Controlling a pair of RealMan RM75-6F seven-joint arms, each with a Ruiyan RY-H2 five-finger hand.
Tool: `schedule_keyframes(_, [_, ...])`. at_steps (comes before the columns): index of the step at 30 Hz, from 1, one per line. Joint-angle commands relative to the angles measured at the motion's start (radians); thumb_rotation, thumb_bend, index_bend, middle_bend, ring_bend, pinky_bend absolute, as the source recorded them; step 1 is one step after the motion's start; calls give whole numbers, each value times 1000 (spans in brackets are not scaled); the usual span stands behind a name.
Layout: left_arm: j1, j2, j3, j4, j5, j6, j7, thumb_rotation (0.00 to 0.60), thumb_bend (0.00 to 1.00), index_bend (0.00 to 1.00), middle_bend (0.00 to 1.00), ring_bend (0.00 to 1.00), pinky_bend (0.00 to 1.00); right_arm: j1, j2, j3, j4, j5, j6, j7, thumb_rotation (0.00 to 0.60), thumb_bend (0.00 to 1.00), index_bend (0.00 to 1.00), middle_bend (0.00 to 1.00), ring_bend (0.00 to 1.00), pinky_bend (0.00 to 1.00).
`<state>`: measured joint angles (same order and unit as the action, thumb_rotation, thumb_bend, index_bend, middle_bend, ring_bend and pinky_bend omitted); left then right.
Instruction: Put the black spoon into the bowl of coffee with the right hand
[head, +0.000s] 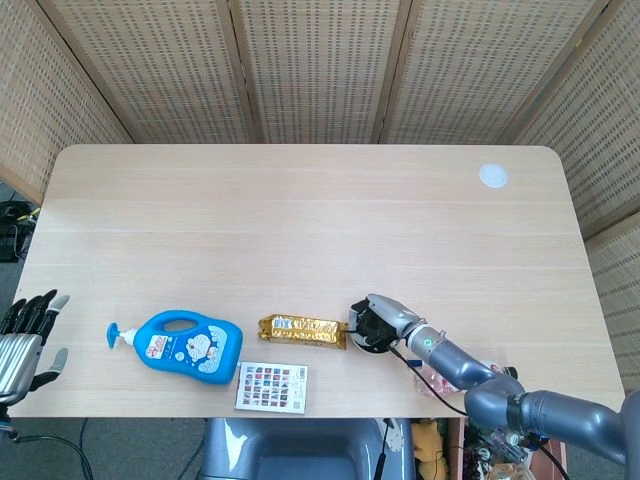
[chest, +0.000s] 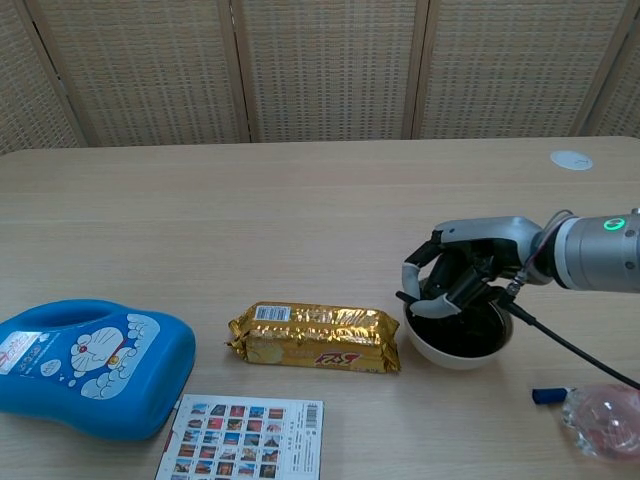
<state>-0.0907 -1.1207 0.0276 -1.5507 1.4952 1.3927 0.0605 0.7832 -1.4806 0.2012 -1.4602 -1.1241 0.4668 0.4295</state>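
black spoon (chest: 418, 300) is pinched in my right hand (chest: 455, 275) over the near-left rim of the bowl of coffee (chest: 460, 338), its tip low; a careless release risks tipping the bowl or splashing coffee.

The white bowl of dark coffee (chest: 459, 336) sits on the near right of the long wooden table (chest: 300, 200). The shiny gold snack packet (chest: 314, 337) lies just left of it. The blue cartoon soap bottle (chest: 85, 364) lies further left. The flat card of little pictures (chest: 243, 440) lies nearest, in front of the packet. The right hand (chest: 452, 279) is over the bowl's left rim.
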Motion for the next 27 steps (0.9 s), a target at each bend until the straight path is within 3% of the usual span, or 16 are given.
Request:
schedule_keyframes(1, [1, -1, 1, 1, -1, 0, -1, 600, 464, 0, 0, 0, 0, 6, -3, 4, 10, 9, 2, -7, 600, 739, 710, 961, 968, 1000])
schedule_keyframes(11, [-3, -3, 1, -1, 2, -5, 3, 600, 464, 0, 0, 0, 0, 3, 19, -4, 18, 33, 4, -24, 600, 740, 711, 961, 968, 1000])
schedule_keyframes(27, [-3, -7, 3, 10, 7, -5, -11, 600, 464, 0, 0, 0, 0, -7, 34, -32, -63, 24, 4, -50, 600, 741, 713, 962, 968, 1000])
